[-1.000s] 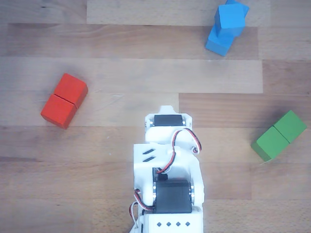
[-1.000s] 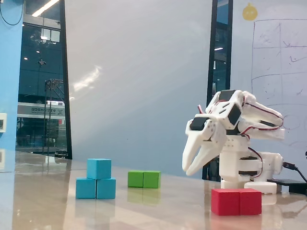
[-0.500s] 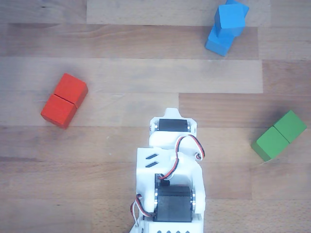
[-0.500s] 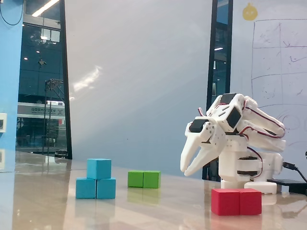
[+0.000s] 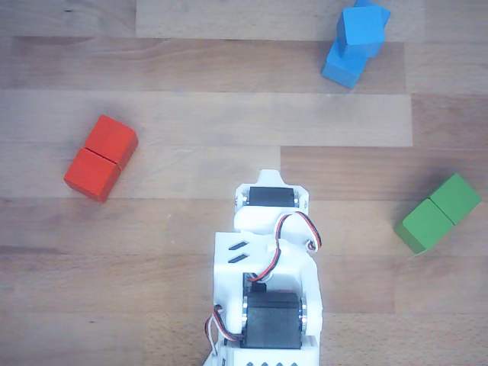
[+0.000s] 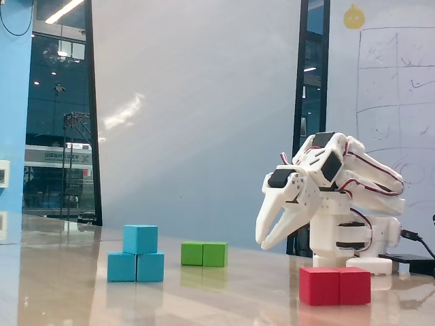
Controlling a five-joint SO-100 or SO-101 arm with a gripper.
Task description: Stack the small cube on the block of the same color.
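The small cube (image 5: 362,25) (image 6: 141,239) is light blue and rests on top of the block of the same color (image 5: 345,65) (image 6: 136,267), a two-cube blue block at the table's far right in the other view. My gripper (image 6: 262,242) hangs above the table, well away from the blue stack, pointing down toward it. Its two white fingers lie close together with nothing between them. From above, in the other view, only the arm's white body (image 5: 267,267) shows and the fingertips are hidden beneath it.
A red two-cube block (image 5: 101,157) (image 6: 335,285) lies left of the arm in the other view. A green two-cube block (image 5: 438,212) (image 6: 204,254) lies to its right. The arm's base (image 6: 350,251) stands at the right of the fixed view.
Over the last second the arm barely moved. In the last half second nothing moved. The blue stack stayed put.
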